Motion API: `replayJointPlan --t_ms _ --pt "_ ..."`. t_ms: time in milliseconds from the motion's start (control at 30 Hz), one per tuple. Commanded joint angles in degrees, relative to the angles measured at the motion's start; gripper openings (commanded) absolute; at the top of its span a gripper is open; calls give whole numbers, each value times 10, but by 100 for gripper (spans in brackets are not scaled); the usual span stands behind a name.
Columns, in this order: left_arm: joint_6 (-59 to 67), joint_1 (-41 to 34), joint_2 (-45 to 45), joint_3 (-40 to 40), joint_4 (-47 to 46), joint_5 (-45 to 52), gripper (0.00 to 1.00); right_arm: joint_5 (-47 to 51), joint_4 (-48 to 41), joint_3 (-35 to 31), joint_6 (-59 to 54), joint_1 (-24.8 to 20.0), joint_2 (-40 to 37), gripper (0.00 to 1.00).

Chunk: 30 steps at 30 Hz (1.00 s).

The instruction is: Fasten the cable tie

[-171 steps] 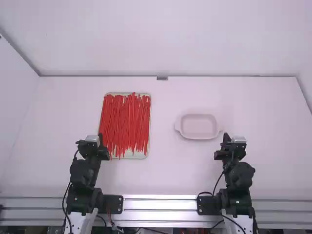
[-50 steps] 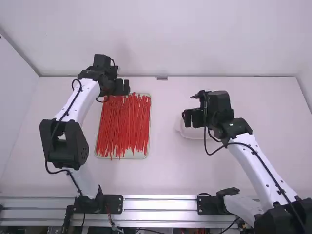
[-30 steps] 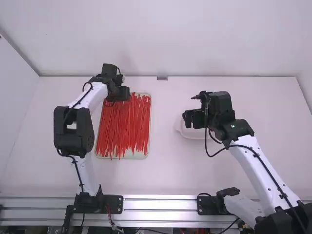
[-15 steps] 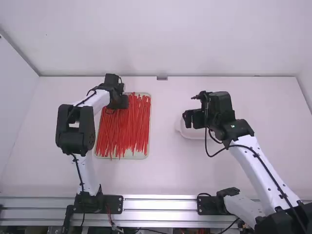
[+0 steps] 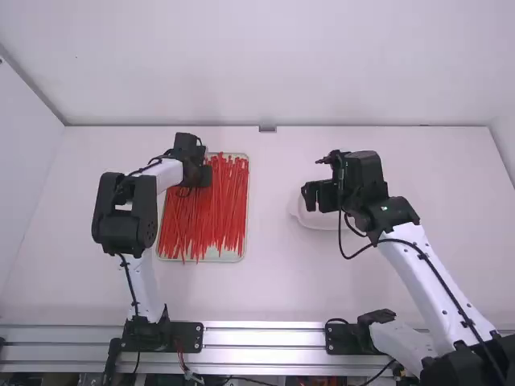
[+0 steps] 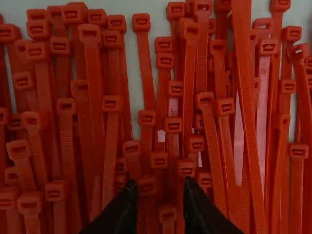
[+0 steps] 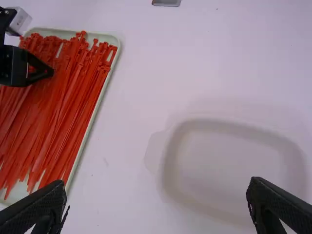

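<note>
your left claw (image 6: 157,187) is low over the ties (image 6: 161,97), at the far end of the tray (image 5: 233,259), where the heads lie. its fingers stand with a narrow gap, and between them i see more than one red head. i judge that nothing is clamped yet.

your right claw (image 7: 156,185) is spread wide and holds nothing. it hangs above the white dish (image 7: 168,161), well apart from the tray.

the ties lie in one thick pile, all along the tray, crossing and covering one another.

what can go wrong, in my judgement:
- the claw closes on two or three ties together, because the heads under it are touching and stacked.
- it pinches only a head; that part is small and hard, so the tie can turn or slip out when you lift.
- a lifted tie drags its neighbours, since the straps overlap, and some may fall over the rim onto the desk (image 5: 362,161).
- pressing too deep, the fingers may jam on the tray floor or push the tray.
</note>
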Motion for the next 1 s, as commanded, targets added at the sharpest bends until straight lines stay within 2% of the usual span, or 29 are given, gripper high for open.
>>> replayJointPlan --t_ms 0,400,833,967 --pt "6 -5 5 -4 -3 -4 23 -3 -1 -4 2 1 -9 98" --pt "6 -5 5 -4 2 -2 18 -3 -1 -4 2 1 -9 98" --pt "-13 -4 5 -4 16 -5 25 -3 -2 -4 2 0 -9 98" --pt "-15 -5 5 -4 10 -34 24 -3 -5 -4 2 1 -9 98"
